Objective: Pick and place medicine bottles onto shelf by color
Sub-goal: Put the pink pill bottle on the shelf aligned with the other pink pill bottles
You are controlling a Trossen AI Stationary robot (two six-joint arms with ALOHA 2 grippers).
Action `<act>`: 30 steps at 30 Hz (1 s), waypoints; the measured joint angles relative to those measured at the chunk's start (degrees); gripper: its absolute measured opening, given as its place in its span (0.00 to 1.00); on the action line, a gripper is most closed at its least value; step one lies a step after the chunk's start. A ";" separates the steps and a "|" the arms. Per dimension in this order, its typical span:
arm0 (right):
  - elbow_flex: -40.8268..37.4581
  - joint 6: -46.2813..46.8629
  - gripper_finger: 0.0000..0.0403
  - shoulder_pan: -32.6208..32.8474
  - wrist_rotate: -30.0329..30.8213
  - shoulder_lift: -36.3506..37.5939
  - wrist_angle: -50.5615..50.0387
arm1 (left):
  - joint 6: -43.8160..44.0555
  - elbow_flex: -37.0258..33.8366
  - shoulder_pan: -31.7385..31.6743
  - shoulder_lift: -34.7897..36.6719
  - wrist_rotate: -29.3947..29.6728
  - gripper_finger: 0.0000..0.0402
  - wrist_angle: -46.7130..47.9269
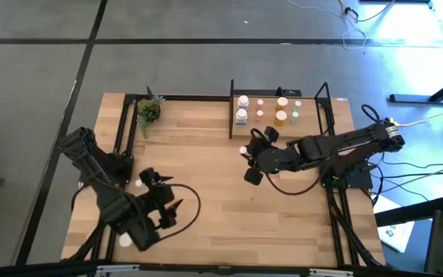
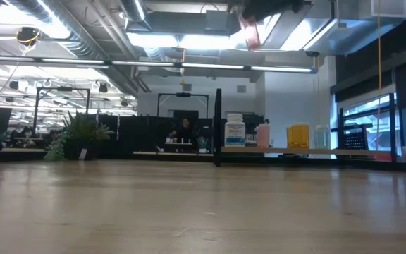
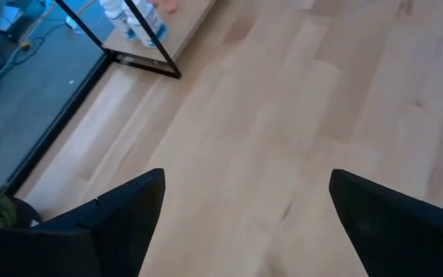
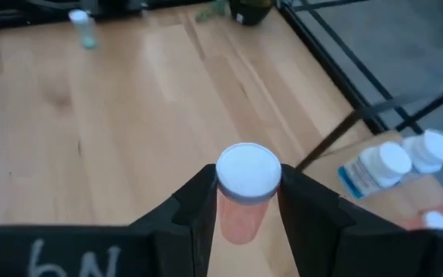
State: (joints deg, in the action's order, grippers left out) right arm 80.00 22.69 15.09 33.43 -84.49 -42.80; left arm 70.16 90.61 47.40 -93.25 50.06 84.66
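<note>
While right jaws (image 4: 244, 201) pinch a pinkish bottle (image 4: 242, 206) near the shelf (image 1: 304, 123), left jaws (image 3: 241, 211) spread, empty.

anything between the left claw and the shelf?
No: bare tabletop from the open left claw to the shelf, per left wrist view.

Tabletop (image 1: 206, 192): light wood planks, smooth matt grain, faint sheen in the low view. Shelf (image 1: 271, 128) at the far edge: same pale wood board, thin black metal posts, matt. Bottles (image 1: 241, 117) on it: smooth plastic, white ones with paper labels. Right gripper (image 4: 244, 201): matt black plastic fingers clamping a pink bottle (image 4: 243, 215), translucent plastic, matt white cap. Left gripper (image 3: 244, 223): matt black, apart.
</note>
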 joint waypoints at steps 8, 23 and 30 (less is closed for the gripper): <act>-10.55 3.96 0.33 0.98 0.32 0.23 12.47 | -0.42 0.00 -1.92 0.00 -0.04 0.90 0.09; -33.15 -0.64 0.33 6.19 7.52 0.28 45.83 | -0.38 0.00 -2.08 -0.02 -0.21 0.90 -0.34; -39.33 0.36 0.33 6.16 7.52 0.28 51.14 | -0.36 0.00 -4.59 -0.02 -0.22 0.90 -2.13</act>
State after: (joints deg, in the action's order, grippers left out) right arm 40.67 23.05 21.26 40.95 -84.20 8.33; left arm 69.80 90.61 42.81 -93.27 49.84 82.53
